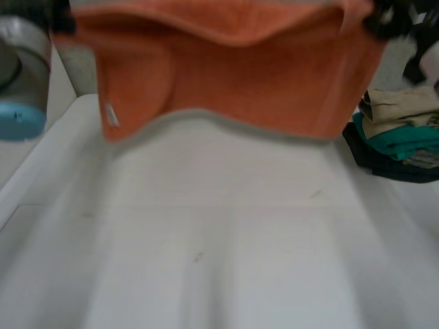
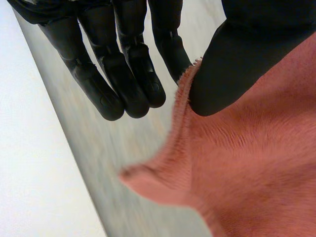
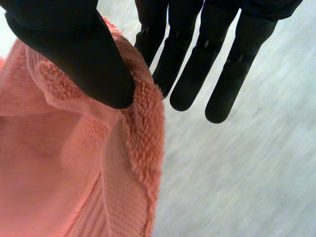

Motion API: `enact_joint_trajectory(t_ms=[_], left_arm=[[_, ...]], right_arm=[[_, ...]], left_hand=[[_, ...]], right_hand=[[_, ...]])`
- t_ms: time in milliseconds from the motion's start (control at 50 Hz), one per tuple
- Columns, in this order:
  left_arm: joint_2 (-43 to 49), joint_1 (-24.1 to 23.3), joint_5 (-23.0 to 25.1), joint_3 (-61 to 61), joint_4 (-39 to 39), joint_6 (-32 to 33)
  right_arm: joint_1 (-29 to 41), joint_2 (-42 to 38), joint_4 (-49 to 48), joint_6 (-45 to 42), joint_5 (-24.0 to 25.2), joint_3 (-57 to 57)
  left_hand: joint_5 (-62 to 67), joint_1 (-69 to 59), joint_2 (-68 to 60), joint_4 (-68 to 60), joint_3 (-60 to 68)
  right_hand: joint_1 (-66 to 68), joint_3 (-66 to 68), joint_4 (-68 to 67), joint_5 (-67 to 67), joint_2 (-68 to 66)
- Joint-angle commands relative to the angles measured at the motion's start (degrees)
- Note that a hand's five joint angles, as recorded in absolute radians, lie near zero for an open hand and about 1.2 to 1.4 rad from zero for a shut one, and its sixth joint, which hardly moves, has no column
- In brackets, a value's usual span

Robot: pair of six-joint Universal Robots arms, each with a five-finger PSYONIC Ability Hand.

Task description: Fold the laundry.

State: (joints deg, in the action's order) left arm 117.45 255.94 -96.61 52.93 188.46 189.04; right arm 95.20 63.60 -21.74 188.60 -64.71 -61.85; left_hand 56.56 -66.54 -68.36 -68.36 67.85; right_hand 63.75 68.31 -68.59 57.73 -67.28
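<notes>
While the orange towel [image 1: 226, 75] hangs spread above the white table [image 1: 206, 240], the left hand [image 2: 232, 74] pinches its upper left corner between thumb and one finger, with the other fingers straight. The right hand [image 3: 74, 54] pinches the opposite upper corner the same way. A pile of folded clothes [image 1: 401, 133] lies at the table's right.

I see my left hand [image 2: 123, 74] reaching in with its fingers [image 2: 106, 96] straight and close together. The thumb [image 2: 232, 69] presses down on the frayed edge of an orange towel [image 2: 247, 173], pinching it against the nearest finger. The other fingers stay clear of the cloth. One towel corner sticks out below them, in front of the grey wall [image 2: 123, 148].
</notes>
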Motion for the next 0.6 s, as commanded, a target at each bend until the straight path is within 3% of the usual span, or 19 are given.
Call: enact_joint_trajectory(t_ms=[20,120,240,260,320,360,500,600], left_arm=[[0.0,2.4,4.3,20.7,2.7,0.7],[0.1,2.7,7.9,28.3,5.9,3.1],[-0.6,2.2,9.1,30.7,6.7,5.1],[-0.9,2.2,9.1,30.9,6.7,5.0],[-1.5,2.1,9.1,31.2,6.7,4.6],[-2.0,2.1,9.1,31.4,6.5,4.0],[-2.2,2.0,9.3,31.6,5.3,2.4],[-2.2,2.2,9.4,31.5,5.1,2.0]], right_arm=[[-3.7,-3.7,13.0,-6.6,13.0,-13.5],[-4.6,-9.5,18.2,-20.4,16.8,-17.8],[-5.5,-12.4,29.1,-35.3,14.4,-15.2],[-5.5,-12.5,33.4,-37.1,13.1,-14.0],[-4.9,-12.1,38.3,-38.6,11.5,-13.1],[-3.8,-11.1,41.4,-39.5,10.0,-13.6],[0.9,-2.4,37.0,-46.0,5.1,-24.0],[4.0,3.6,29.5,-48.1,1.1,-31.8]], left_hand=[[13.4,-13.5,-11.6,-11.6,12.2],[13.4,-13.5,-11.6,-11.6,12.2],[13.4,-13.5,-11.6,-11.6,12.2],[13.4,-13.5,-11.6,-11.6,12.2],[13.4,-13.5,-11.6,-11.6,12.2],[13.4,-13.5,-11.6,-11.6,12.2],[13.4,-13.5,-11.6,-11.6,12.2],[13.4,-13.5,-11.6,-11.6,12.2]], right_hand=[[16.2,11.7,-11.4,12.3,-12.7],[16.2,11.7,-11.4,12.3,-12.7],[16.2,11.7,-11.4,12.3,-12.7],[14.2,9.7,-9.4,10.2,-10.7],[-11.5,-16.0,16.3,-15.5,15.0],[-15.4,-20.0,20.2,-19.4,18.9],[-36.2,-40.8,41.1,-40.2,39.8],[-42.1,-46.7,47.0,-46.1,45.7]])
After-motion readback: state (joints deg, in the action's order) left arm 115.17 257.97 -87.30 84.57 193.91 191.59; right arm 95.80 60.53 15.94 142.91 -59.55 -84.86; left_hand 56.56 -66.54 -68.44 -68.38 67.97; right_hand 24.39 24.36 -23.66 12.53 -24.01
